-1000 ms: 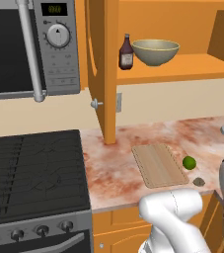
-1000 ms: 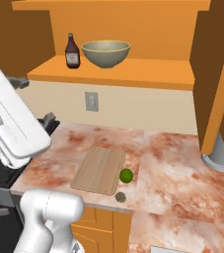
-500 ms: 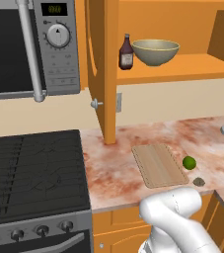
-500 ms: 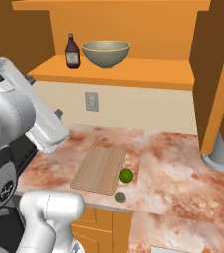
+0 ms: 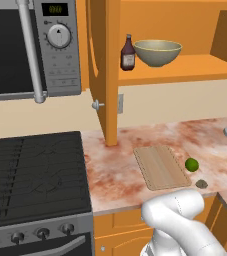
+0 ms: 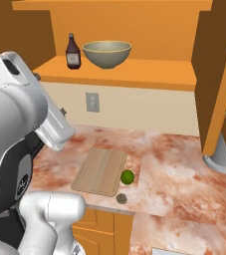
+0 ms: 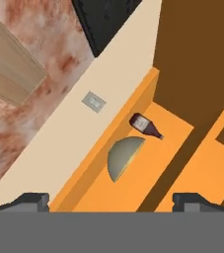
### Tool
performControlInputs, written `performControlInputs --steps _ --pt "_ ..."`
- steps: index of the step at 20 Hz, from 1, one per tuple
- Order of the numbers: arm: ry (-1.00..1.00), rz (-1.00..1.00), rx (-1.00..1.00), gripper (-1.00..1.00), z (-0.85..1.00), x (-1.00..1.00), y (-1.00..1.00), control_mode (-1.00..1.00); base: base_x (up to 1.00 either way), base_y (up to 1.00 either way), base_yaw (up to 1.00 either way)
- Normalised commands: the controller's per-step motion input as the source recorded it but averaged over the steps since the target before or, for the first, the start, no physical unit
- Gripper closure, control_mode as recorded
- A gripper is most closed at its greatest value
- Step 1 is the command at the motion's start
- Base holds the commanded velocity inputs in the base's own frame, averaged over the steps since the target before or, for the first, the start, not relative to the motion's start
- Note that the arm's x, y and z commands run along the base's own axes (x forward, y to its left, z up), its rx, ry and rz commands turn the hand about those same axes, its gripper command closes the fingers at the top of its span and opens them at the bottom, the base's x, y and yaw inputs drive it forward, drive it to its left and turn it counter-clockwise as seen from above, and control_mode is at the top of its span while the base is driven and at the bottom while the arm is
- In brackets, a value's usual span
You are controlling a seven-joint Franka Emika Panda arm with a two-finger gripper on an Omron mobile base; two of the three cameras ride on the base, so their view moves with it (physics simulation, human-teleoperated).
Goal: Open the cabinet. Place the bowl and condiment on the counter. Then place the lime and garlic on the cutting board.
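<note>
The cabinet (image 5: 105,75) stands open, its door swung out with the silver knob facing left. On its orange shelf the dark condiment (image 5: 128,52) stands just left of the olive-beige bowl (image 5: 158,51). Both also appear in the hand view, the bowl (image 7: 125,157) ahead of my gripper (image 7: 112,202) and the condiment (image 7: 146,125) beyond it. My gripper is open, its fingertips (image 7: 32,200) wide apart with nothing between them. On the counter (image 5: 115,170) lies the cutting board (image 5: 158,166). The lime (image 5: 191,164) sits right of it, and the garlic (image 5: 201,184) near the front edge.
A black stove (image 5: 35,175) lies left of the counter, under a microwave (image 5: 30,45). A silver vessel (image 6: 219,154) stands at the counter's right end below the other open door (image 6: 219,89). A wall outlet (image 6: 92,102) sits under the shelf. My arm (image 6: 15,149) rises at the left.
My arm has swung up and across the left of the right base view, and its part at the right edge of the left base view is gone. Bowl, condiment, lime and garlic have not moved.
</note>
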Motion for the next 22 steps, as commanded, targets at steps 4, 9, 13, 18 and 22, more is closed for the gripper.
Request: performControlInputs --steps 4,9,13,18,22 --pt "-0.02 -0.13 0.44 -1.0 -0.07 -0.01 0.0 -1.0 0.0 0.0 0.0" --pt "-0.02 -0.08 0.57 -1.0 -0.03 0.0 0.0 -1.0 0.0 0.0 0.0" --pt "0.0 -0.1 0.59 -1.0 0.0 0.0 0.0 -1.0 0.0 0.0 0.0" --pt "0.01 -0.04 0.59 -1.0 0.01 0.0 0.06 -1.0 0.0 0.0 0.0" --pt "0.11 -0.03 0.47 -1.0 0.0 0.0 0.4 -1.0 0.0 0.0 0.0"
